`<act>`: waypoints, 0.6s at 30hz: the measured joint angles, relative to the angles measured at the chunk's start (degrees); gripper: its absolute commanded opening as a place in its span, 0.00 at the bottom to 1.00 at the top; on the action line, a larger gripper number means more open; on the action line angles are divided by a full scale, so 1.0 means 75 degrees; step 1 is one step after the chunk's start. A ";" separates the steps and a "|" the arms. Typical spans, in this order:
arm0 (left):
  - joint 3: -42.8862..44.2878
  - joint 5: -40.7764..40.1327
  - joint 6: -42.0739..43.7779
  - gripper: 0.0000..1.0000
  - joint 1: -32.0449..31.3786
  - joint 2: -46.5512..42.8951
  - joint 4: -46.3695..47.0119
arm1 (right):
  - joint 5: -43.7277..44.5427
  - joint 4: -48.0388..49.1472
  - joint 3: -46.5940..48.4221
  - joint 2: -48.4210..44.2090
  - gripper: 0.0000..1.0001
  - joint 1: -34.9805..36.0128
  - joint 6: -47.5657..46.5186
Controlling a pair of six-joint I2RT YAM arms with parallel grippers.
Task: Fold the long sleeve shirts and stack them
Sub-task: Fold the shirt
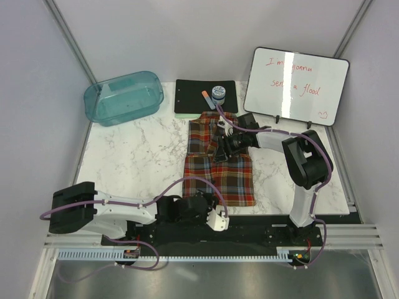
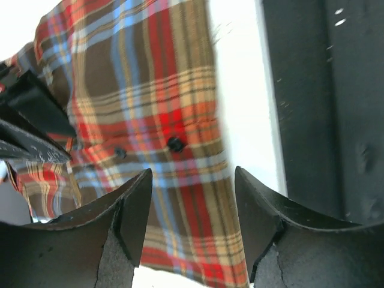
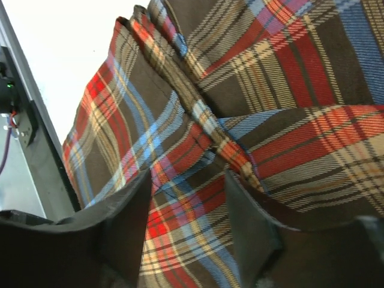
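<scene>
1. Top external view: white marble table (image 1: 137,156), grey walls (image 1: 37,68); teal bin (image 1: 124,96), clipboard (image 1: 190,93) and whiteboard (image 1: 296,84) at the far edge.
2. Plaid shirt (image 1: 221,171) lies folded lengthwise, mid-table.
3. Left gripper (image 2: 192,180) parted, empty, beside near hem; right gripper (image 3: 187,180) parted, empty, over the shirt.

long sleeve shirt (image 1: 229,180): one plaid flannel, red, orange, brown and blue-grey checks | state: folded into a long narrow panel, layered folds showing, two dark buttons visible on the front | pose: flat, lengthwise from near to far, far end rumpled | place: middle of the white marble tabletop (image 1: 137,156), hem near its front edge
</scene>
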 measured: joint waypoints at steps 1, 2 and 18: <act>-0.0012 -0.0058 0.0003 0.64 -0.0111 0.0108 0.0117 | 0.0017 0.0003 0.0000 0.0038 0.55 0.0000 -0.0044; -0.0020 -0.0131 0.0003 0.64 -0.0201 0.0213 0.0195 | 0.0023 0.0009 0.0000 0.0073 0.54 0.0000 -0.0076; -0.0408 -0.1008 0.0519 0.45 -0.0347 0.1661 0.2279 | -0.0047 0.0178 0.0000 0.0227 0.51 -0.0023 -0.0216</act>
